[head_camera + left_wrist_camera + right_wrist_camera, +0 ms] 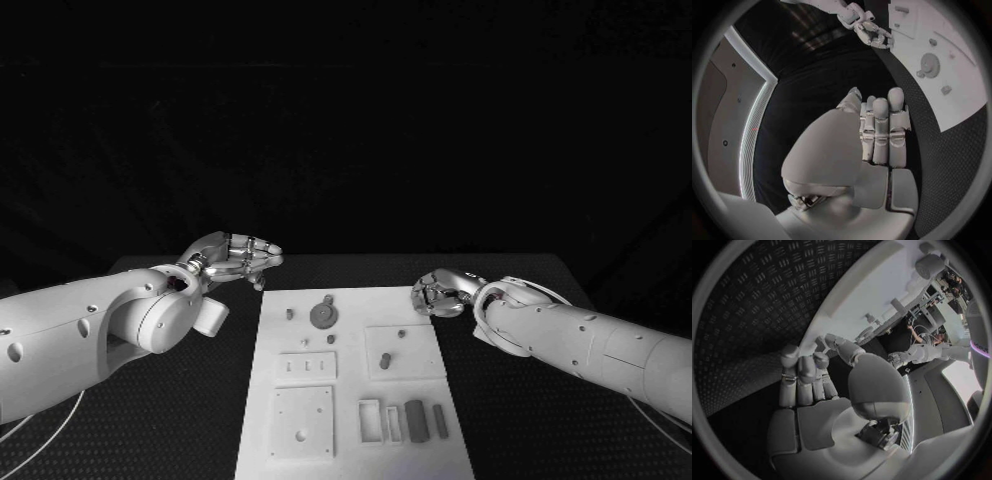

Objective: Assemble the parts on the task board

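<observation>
**Black table, both hands idle beside board**

Task board [353, 385] sits lower centre of the frame, grey parts [323, 317] untouched on it. Left hand [235, 256] upper left and right hand [446, 293] at the board's right edge: fingers curled, holding nothing, probably poised to start.

One white task board [355, 395] is lying on one black table [173, 420]. On the board, one round grey disc part [323, 318] is sitting near the far end, with three small grey pegs [290, 313] standing around it and below it. Three raised white square plates [307, 366] are lying mid-board and nearer. Two hollow white trays and two grey bars are lying in a row at the near right corner. Two silver hands are in view, left hand [238, 256] hovering and right hand [441, 293] down at table level.
</observation>
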